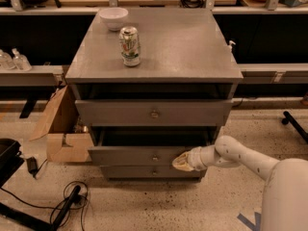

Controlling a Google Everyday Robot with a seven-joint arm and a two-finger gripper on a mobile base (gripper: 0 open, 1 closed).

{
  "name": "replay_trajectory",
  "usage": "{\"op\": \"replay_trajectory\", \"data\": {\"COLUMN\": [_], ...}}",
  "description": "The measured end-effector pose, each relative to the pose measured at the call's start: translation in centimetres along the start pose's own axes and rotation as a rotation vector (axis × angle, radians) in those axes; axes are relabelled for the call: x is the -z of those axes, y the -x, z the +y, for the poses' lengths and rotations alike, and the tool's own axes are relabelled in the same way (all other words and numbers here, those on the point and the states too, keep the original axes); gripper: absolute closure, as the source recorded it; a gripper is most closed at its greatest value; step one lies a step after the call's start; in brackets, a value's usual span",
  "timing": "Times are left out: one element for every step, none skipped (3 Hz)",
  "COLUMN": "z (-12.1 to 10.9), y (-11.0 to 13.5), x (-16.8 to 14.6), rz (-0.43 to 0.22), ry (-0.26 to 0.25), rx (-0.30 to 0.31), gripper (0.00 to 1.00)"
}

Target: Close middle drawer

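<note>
The grey cabinet (159,47) has three drawers. The middle drawer (134,155) stands pulled out, its dark box open above the flat front with a small central knob (155,157). My gripper (181,162) is at the end of the white arm (240,155) that reaches in from the right. Its tan tip rests against the right part of the middle drawer's front, to the right of the knob, and looks shut and empty. The upper drawer (154,112) also sticks out a little. The lowest drawer front (144,172) sits below.
A soda can (130,45) and a white bowl (113,18) stand on the cabinet top. An open cardboard box (60,129) is on the floor at the left, with black cables (67,206) in front of it. Shelves run behind the cabinet.
</note>
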State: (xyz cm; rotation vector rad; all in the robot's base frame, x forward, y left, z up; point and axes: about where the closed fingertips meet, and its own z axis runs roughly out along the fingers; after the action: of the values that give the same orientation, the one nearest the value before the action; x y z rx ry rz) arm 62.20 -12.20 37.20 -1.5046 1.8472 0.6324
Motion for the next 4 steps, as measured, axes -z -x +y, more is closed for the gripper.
{"op": "replay_trajectory", "data": {"z": [-1.7, -2.0, -4.9, -4.9], "y": [-0.1, -0.1, -0.2, -0.2], "x": [0.1, 0.1, 0.5, 0.5], "rz": [-0.002, -0.001, 0.000, 0.000], "ry": [-0.012, -0.014, -0.039, -0.039], "rx": [-0.001, -0.001, -0.007, -0.007], "gripper": [1.00, 1.00, 1.00, 1.00]}}
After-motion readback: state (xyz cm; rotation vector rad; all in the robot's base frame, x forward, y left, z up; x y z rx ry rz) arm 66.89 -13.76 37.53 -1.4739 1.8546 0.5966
